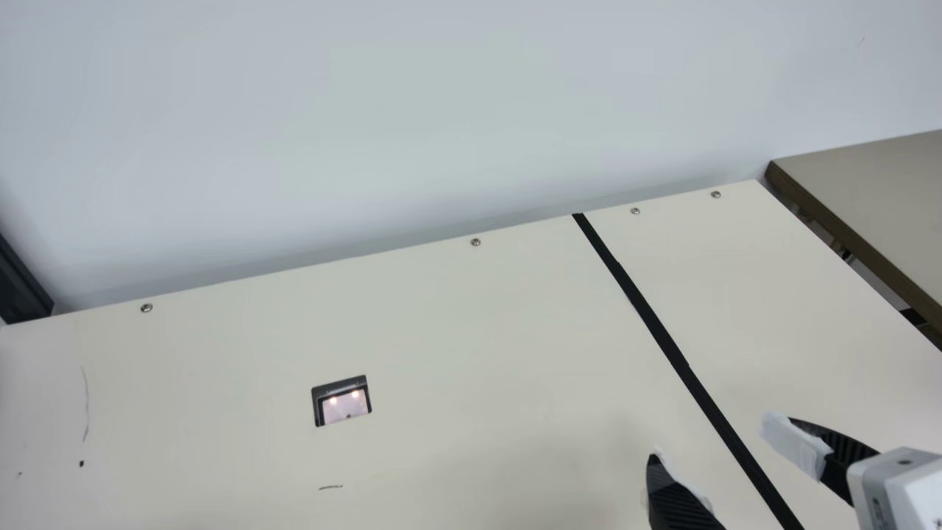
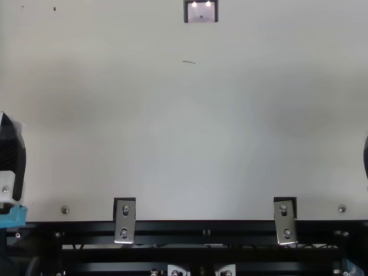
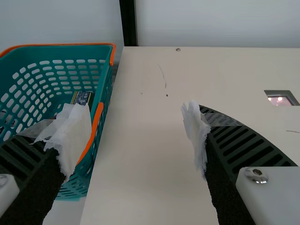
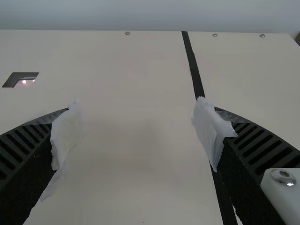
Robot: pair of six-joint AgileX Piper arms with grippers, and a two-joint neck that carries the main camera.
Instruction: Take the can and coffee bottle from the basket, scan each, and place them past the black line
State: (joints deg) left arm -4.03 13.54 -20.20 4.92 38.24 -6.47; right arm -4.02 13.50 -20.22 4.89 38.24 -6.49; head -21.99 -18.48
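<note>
Cream table (image 1: pixel 478 331), black line (image 1: pixel 664 335) running from far edge across top; scanner window (image 1: pixel 346 408) aglow with two lights, set into surface; screws (image 1: pixel 475 242) dotting far edge, dark marks (image 1: pixel 331 486) nearby scanner.

No text, label or number could be read. In the left wrist view, the printed item (image 3: pixel 82 97) inside the teal basket (image 3: pixel 104 75) bore lettering too small to make out. In the main view, a tiny dark print stood on the white housing (image 1: pixel 899 480) of the right gripper (image 1: pixel 717 446), and it was likewise illegible.
</note>
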